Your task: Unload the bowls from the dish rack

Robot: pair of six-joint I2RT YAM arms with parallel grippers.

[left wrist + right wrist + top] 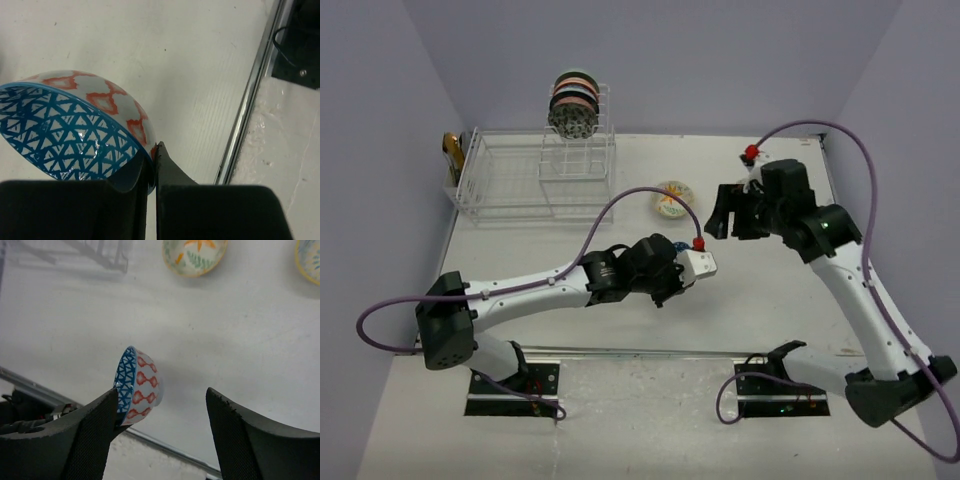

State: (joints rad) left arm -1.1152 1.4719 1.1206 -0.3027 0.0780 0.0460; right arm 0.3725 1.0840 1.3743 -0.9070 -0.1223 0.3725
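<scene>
Left wrist | left fingers [172, 172] pinch blue-lined bowl [65, 130] rim | right fingers [250, 440] spread

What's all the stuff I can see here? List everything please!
dish rack: one, white wire, table's far left
racked bowls: stack on edge, mixed colours, rack's tall tower; count unclear
flower bowl: one, cream with orange flower, table near rack
yellow-rimmed bowl: one, partly seen, on table
blue bowl: one, blue inside, orange pattern outside, held tilted
golden-brown object: one, rack's left end
table: one, white
left end effector: black, shut on blue bowl's rim
right end effector: black, open, empty
</scene>
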